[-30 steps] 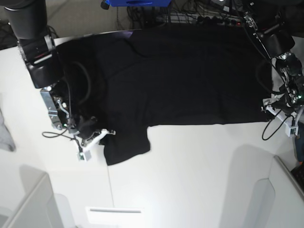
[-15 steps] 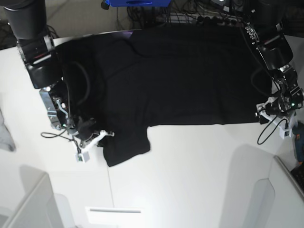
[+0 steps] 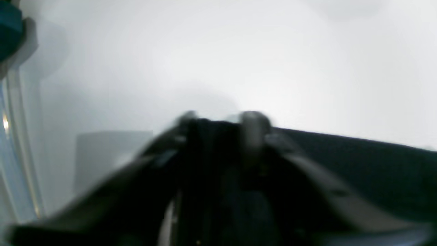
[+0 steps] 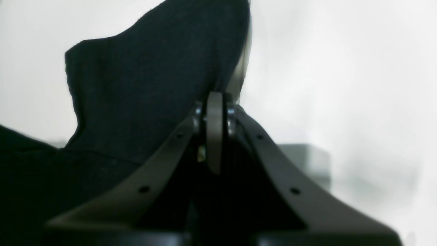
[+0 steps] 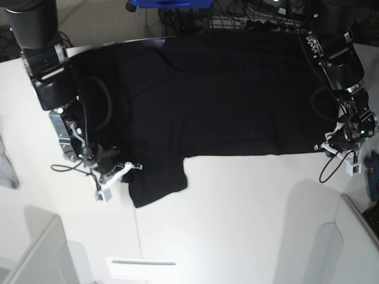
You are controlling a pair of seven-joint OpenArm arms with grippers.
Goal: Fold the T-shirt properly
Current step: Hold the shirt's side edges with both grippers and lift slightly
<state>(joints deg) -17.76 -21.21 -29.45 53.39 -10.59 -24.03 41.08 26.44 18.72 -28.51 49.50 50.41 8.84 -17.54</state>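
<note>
The black T-shirt [image 5: 219,94] lies spread flat on the white table [image 5: 249,201], plain side up, with one sleeve [image 5: 157,183] sticking out toward the front. My right gripper [image 5: 127,171] is at the sleeve's left edge. In the right wrist view its jaws are pressed together [image 4: 213,112] on the edge of the black cloth [image 4: 136,85]. My left gripper [image 5: 327,146] is at the shirt's front right corner. The left wrist view is blurred. There the gripper [image 3: 220,119] has its fingertips apart, with black cloth [image 3: 375,164] between and beside them.
A small light-grey cloth [image 5: 6,165] lies at the table's left edge. White bin walls stand at the front left [image 5: 41,248] and front right [image 5: 355,236]. Cables and a blue object [image 5: 172,3] lie behind the table. A teal object [image 5: 373,177] is at the right edge.
My left gripper has moved down onto the shirt's front right corner. The right gripper and the shirt have stayed in place.
</note>
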